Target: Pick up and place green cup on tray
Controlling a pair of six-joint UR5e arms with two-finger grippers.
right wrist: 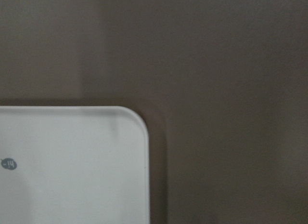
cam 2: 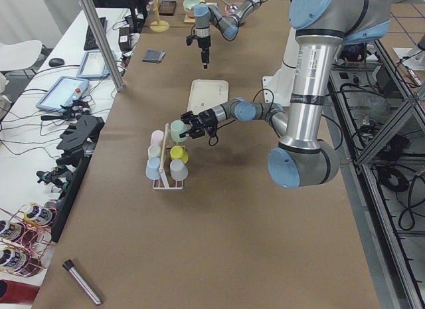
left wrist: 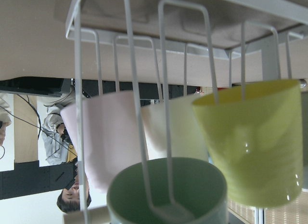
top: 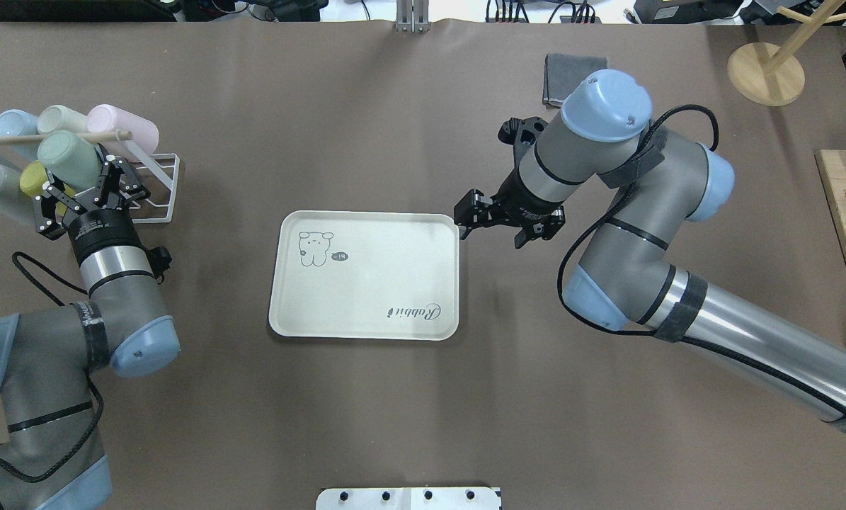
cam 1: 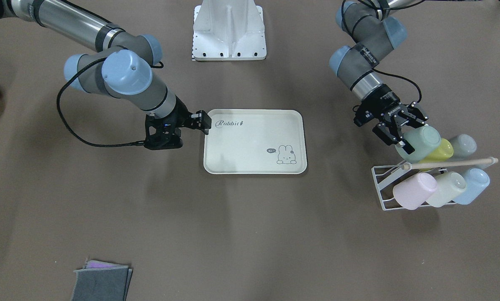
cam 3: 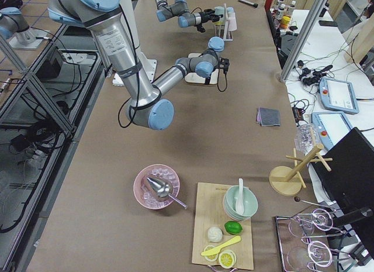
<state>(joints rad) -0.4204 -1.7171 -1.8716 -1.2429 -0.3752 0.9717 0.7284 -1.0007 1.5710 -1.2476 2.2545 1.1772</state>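
Note:
The green cup (cam 1: pixel 421 142) lies on its side on a peg of the white wire rack (cam 1: pixel 383 196), at the table end on my left. It also shows in the overhead view (top: pixel 65 156). My left gripper (cam 1: pixel 408 133) is closed on the cup, with a jaw on either side of the cup's mouth end. In the left wrist view the cup's mouth (left wrist: pixel 202 185) is at the bottom, with a rack wire inside it. The cream tray (cam 1: pixel 241 146) lies flat mid-table, nothing on it. My right gripper (cam 1: pixel 203 121) looks open and empty, just above the tray's corner (right wrist: pixel 72 161).
The rack also holds a yellow-green cup (cam 1: pixel 440 152), a grey-blue cup (cam 1: pixel 463 145), a pink cup (cam 1: pixel 415 190), a pale whitish cup (cam 1: pixel 446 188) and a blue cup (cam 1: pixel 473 184), under a wooden rod (cam 1: pixel 455 164). A folded grey cloth (cam 1: pixel 101 284) lies at the table's far edge.

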